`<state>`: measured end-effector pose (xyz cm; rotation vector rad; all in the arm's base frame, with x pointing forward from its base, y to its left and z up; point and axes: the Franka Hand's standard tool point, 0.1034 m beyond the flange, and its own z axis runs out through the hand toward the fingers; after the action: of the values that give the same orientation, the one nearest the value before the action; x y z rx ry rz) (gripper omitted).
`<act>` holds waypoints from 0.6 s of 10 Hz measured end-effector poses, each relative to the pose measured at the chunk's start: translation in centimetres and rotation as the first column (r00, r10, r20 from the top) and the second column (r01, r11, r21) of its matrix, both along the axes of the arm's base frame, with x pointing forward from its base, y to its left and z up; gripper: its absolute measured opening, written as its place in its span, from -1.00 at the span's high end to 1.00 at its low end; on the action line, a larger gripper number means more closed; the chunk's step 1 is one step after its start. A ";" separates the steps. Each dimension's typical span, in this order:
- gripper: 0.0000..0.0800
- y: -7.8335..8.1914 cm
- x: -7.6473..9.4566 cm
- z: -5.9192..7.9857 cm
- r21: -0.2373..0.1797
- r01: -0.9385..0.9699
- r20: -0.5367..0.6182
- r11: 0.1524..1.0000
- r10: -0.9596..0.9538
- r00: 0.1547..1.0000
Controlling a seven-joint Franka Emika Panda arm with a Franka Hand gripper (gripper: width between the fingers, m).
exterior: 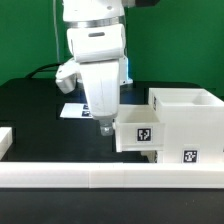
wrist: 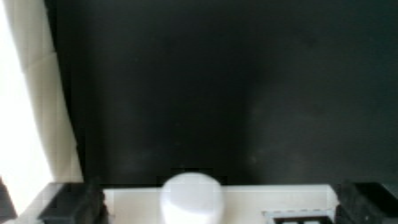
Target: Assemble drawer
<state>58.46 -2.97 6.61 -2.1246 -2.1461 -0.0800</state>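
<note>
A small white tray with a square tag sticks out above the black table, from the tall boxy case at the exterior view's right. My gripper is down at the tray's free end, on the exterior view's left. In the wrist view the tray's front face and its round knob lie between my two dark fingers. The jaws stand wide apart, one on each side of that face. I cannot tell whether they touch it. My gripper holds nothing. The second tray is hidden or out of view.
The long low white rail runs along the table's front. The marker board lies behind my gripper. A white part shows at the exterior view's left edge. A white strip borders the dark table in the wrist view.
</note>
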 end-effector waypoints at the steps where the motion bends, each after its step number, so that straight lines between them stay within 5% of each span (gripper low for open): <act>1: -0.62 0.6 0.0 -0.2 0.002 -0.009 -0.003 1.000 0.009 1.000; 6: -0.62 5.2 0.1 0.2 0.018 -0.025 -0.003 1.000 0.025 1.000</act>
<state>58.60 2.23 6.79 -2.0864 -2.1607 -0.0928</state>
